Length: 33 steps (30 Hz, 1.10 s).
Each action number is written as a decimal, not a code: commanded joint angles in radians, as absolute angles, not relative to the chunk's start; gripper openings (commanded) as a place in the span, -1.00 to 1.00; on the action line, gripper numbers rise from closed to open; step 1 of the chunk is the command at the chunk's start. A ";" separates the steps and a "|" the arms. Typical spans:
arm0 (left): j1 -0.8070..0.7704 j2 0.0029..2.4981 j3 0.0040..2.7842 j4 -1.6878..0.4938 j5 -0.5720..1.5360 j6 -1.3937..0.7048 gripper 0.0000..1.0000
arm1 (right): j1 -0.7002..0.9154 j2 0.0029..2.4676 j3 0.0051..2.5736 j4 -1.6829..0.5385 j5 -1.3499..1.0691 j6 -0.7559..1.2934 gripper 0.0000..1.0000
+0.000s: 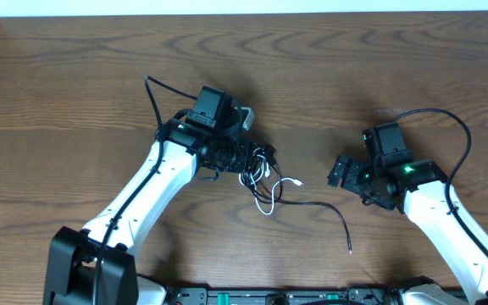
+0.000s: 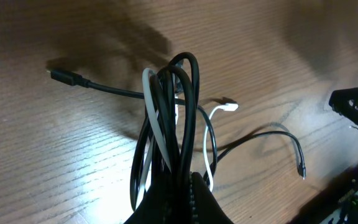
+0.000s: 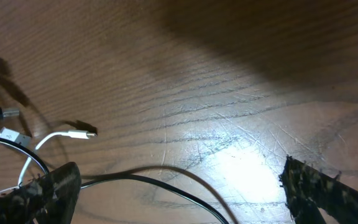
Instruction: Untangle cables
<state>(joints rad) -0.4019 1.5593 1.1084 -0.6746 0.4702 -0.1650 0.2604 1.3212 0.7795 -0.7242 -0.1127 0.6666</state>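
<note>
Overhead view: bright, even light, sharp. Wrist views dimmer; glare patch on the surface, broad soft shadows across the top. Near jaws blurred, dark.

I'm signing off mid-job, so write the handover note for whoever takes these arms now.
The left gripper is shut on the bundle: black cable and white cable looped together.
The right gripper is open and empty, near the black cable's loose tail.
Done: bundle gripped.
Left: nothing separated yet; draw the white cable out.
</note>
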 commanded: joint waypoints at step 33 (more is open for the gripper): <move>-0.402 1.548 1.117 -0.700 0.459 -0.173 -0.85 | 0.262 1.324 0.776 -0.725 -0.115 0.676 0.98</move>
